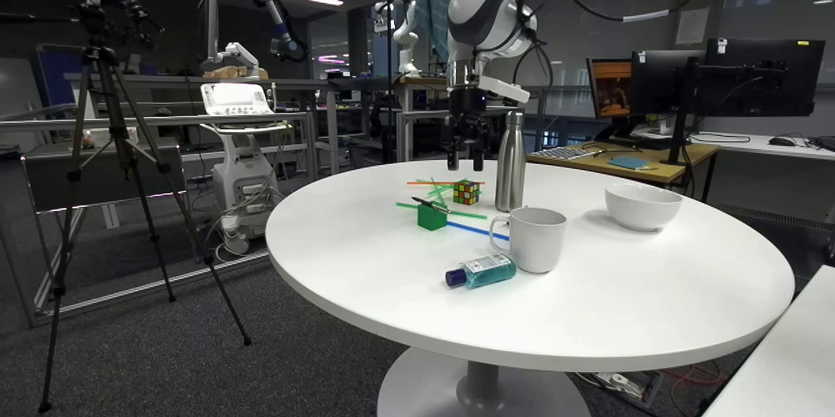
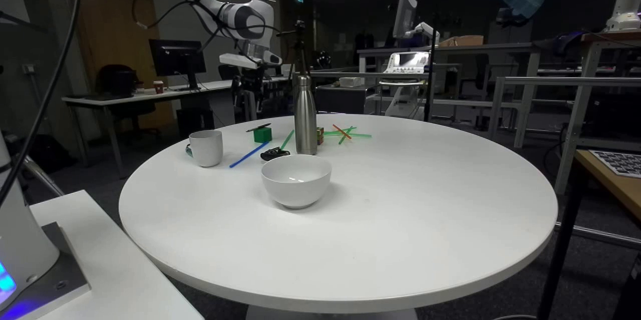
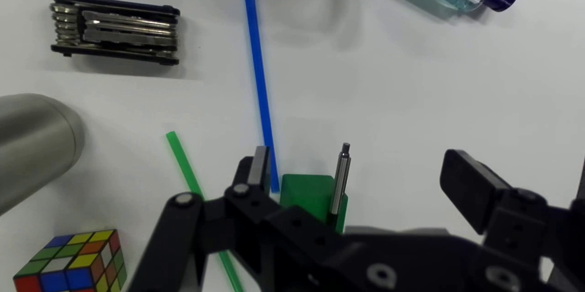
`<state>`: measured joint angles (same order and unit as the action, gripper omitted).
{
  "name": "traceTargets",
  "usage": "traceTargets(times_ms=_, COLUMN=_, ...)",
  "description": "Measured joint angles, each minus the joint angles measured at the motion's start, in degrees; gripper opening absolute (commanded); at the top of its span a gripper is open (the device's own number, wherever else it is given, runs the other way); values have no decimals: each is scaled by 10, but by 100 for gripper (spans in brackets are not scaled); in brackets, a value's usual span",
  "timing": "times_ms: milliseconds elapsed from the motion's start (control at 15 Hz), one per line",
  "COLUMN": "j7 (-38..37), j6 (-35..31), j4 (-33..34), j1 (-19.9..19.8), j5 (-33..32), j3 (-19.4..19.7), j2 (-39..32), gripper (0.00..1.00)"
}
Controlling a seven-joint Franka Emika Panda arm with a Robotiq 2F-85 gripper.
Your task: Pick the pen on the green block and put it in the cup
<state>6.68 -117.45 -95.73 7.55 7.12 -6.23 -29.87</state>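
The pen (image 3: 341, 177), dark with a silver end, lies across the top of the green block (image 1: 432, 217) and juts past its edge. Both exterior views show the block on the round white table. My gripper (image 1: 465, 166) hangs above the tabletop with its fingers wide apart, holding nothing. In the wrist view, pen and block appear below the gap between the fingers, nearer the left one; the gripper body hides the pen's other end. A white cup (image 1: 540, 241) with a handle stands upright near the block; only a part shows at the wrist view's top edge.
A steel bottle (image 1: 511, 162) and a puzzle cube (image 1: 466, 192) stand near the block. A gel bottle (image 1: 486, 271) lies beside the cup. Around them are a multi-tool (image 3: 114, 31), a blue straw (image 3: 258, 63) and several other straws. Farther off sits a white bowl (image 2: 296, 182).
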Motion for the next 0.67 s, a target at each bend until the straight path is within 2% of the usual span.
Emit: traceTargets(times_ms=667, j7=0, j6=7, j4=1, j1=0, j5=2, j3=-5, j2=-2, gripper=100)
